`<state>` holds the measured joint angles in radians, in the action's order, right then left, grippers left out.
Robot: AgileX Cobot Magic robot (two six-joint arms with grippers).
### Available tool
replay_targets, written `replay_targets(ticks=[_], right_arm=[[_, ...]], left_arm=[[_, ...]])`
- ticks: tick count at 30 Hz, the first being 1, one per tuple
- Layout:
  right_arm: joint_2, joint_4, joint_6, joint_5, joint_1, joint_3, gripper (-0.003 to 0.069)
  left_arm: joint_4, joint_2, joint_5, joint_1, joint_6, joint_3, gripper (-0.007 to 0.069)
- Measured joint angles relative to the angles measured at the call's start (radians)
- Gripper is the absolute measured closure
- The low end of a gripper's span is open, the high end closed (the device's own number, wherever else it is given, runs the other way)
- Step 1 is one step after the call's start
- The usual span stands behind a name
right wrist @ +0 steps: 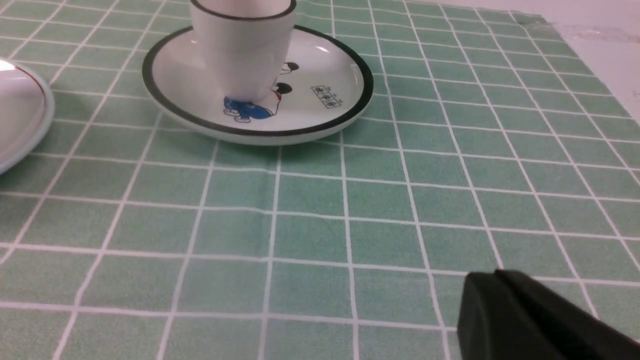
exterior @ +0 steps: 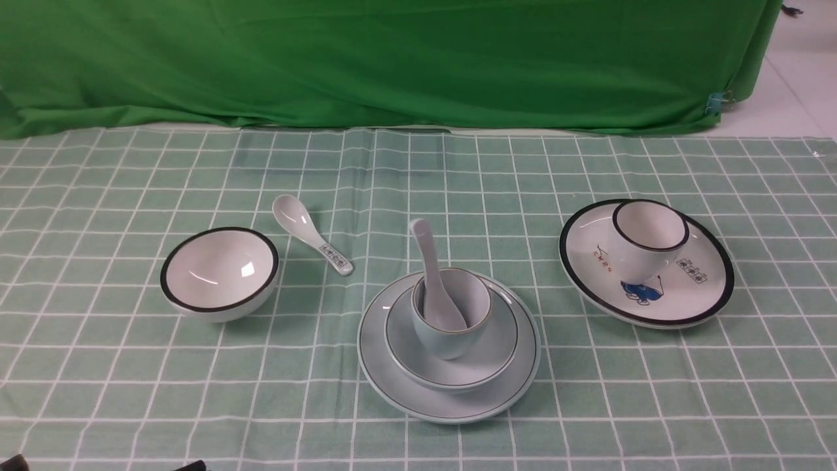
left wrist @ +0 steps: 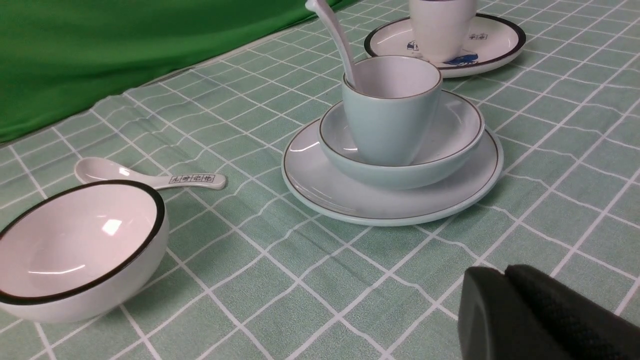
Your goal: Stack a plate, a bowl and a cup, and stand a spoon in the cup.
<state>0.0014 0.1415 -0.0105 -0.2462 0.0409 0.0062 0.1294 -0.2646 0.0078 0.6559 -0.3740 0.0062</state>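
Spoon unmarked in cup; other spoon bears unreadable printed characters.

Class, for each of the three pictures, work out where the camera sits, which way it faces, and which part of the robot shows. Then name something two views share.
Front view: between the arms, facing forward at the stacked plate, bowl, cup and spoon; just the edge of the left hand shows.
Left wrist view: low on the left arm, facing the stack; the shut left hand shows.
Right wrist view: low on the right arm, facing the black-rimmed plate; the shut right hand shows.
Shared: both wrist views show the black-rimmed plate.
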Motion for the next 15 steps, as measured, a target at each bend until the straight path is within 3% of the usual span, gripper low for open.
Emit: replay_targets(ticks=[15], right_arm=[[0.0, 0.0, 0.0, 0.0, 0.0, 0.0, 0.0603]], left_arm=[[-0.009, 0.0, 0.0, 0.0, -0.001, 0.0, 0.0608]])
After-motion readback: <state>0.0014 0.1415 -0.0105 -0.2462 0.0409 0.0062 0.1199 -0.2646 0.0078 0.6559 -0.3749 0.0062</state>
